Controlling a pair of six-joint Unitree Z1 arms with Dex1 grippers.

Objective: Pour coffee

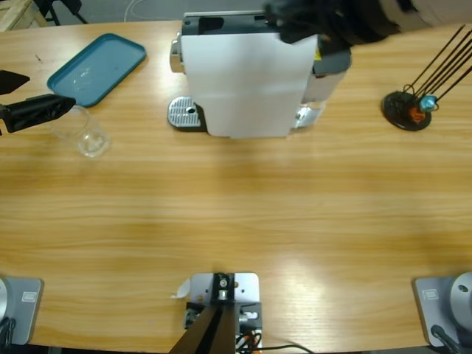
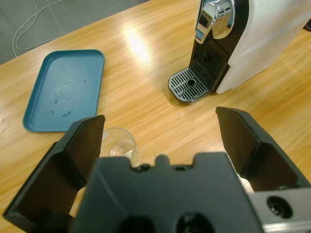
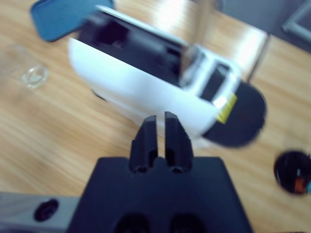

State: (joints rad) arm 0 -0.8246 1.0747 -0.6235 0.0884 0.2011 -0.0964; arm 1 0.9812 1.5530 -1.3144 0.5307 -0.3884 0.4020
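Note:
No coffee shows in any view. The white coffee machine stands at the far middle of the table, its round metal drip tray facing left. An empty clear glass cup rests on the table left of it. My left gripper comes in from the left edge, just beside the cup's far rim. In the left wrist view it is open wide, with the cup low between its jaws and the machine ahead. My right gripper is shut on nothing and hovers over the machine's top; from above this gripper shows at the machine's back right.
A teal tray lies behind the cup at the back left and holds nothing. A black capsule stand with thin rods and small coloured pieces stands at the right. Bare wooden table runs across the front.

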